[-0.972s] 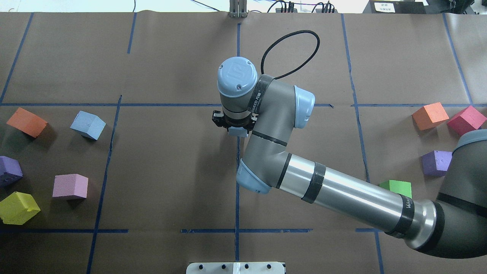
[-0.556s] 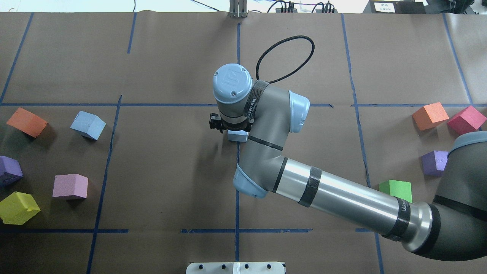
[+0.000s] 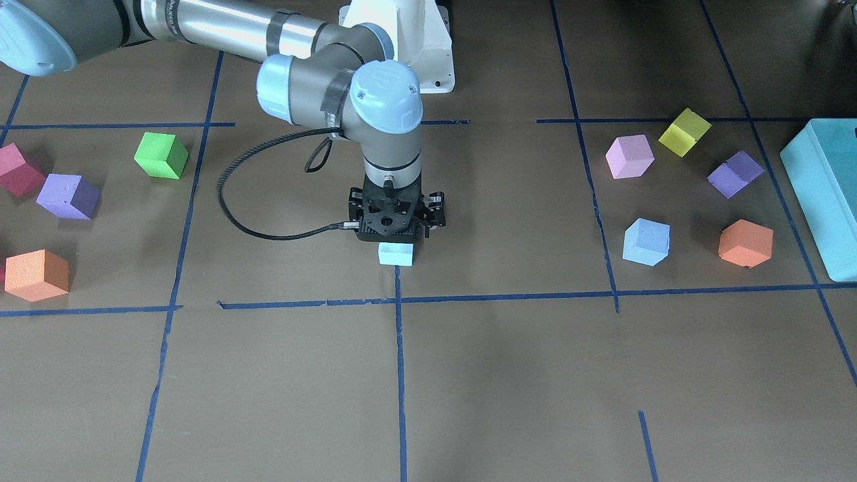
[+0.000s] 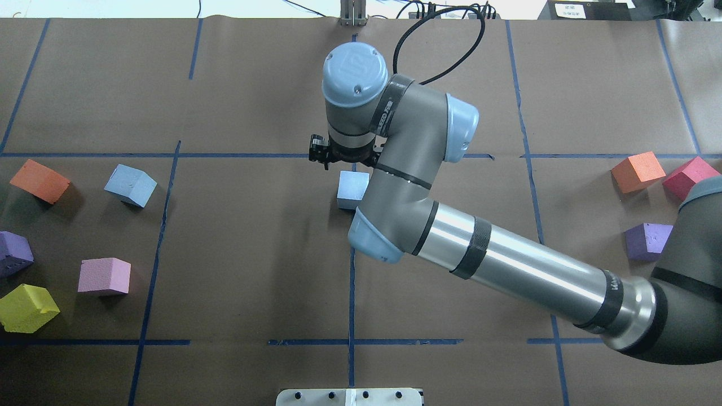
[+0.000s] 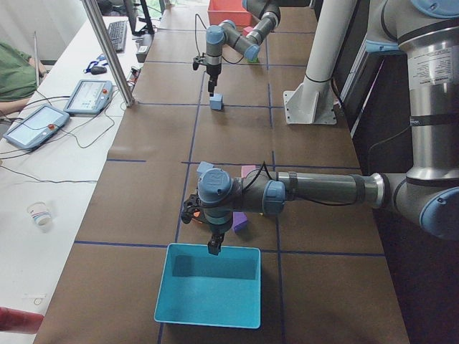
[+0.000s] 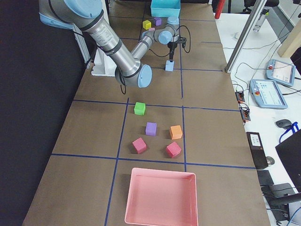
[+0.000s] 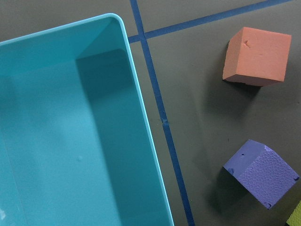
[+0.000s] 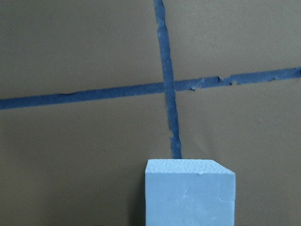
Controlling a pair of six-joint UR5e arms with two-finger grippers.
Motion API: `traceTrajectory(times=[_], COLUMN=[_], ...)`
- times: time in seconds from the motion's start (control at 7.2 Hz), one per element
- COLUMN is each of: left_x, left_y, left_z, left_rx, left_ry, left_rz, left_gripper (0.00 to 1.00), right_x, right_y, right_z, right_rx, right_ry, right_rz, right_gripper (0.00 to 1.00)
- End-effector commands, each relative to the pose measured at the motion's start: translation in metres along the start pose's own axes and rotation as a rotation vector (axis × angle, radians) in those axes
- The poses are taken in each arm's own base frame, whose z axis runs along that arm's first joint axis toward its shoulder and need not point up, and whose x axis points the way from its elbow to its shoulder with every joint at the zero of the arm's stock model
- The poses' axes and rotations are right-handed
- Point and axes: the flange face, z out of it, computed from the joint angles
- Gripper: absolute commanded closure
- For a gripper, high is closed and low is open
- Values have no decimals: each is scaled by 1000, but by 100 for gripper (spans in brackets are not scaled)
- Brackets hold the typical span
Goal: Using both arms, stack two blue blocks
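Note:
One pale blue block sits alone on the brown paper at the centre blue tape line; it also shows in the front view and fills the lower middle of the right wrist view. My right gripper hangs open just above it, apart from it, pointing straight down. The second blue block lies on the left side of the table. My left gripper shows only in the exterior left view, over the turquoise box; I cannot tell whether it is open or shut.
The turquoise box lies at the table's left end, next to an orange cube and a purple cube. Pink and yellow cubes lie on the left. Orange, red, purple and green cubes lie on the right.
My right gripper lowered the blue block onto the centre line, let it go and rose away from it. The block now stands free on the paper.

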Motion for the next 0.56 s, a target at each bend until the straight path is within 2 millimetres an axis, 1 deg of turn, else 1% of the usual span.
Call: traceTrajectory(times=[0.0,0.14,0.28,0.42], left_x=[-2,-6,-5,-3], left_y=[2,-2,-6,-8], left_z=[3,-1,-9,-11], left_rx=[-7,-10,-7,-2], left_ry=[-1,-61,-125,-123], left_rz=[-5,0,9,12], left_gripper=[0,0,0,0], right_x=[85,156,231,318], right_y=[-35,-49,-68,-78], right_z=[-68,-65,-71,-86], right_rx=[-23,-15,-34,-73], right_ry=[46,83,89,59], right_rz=[-97,-181,-273,-357], right_gripper=[0,0,0,0])
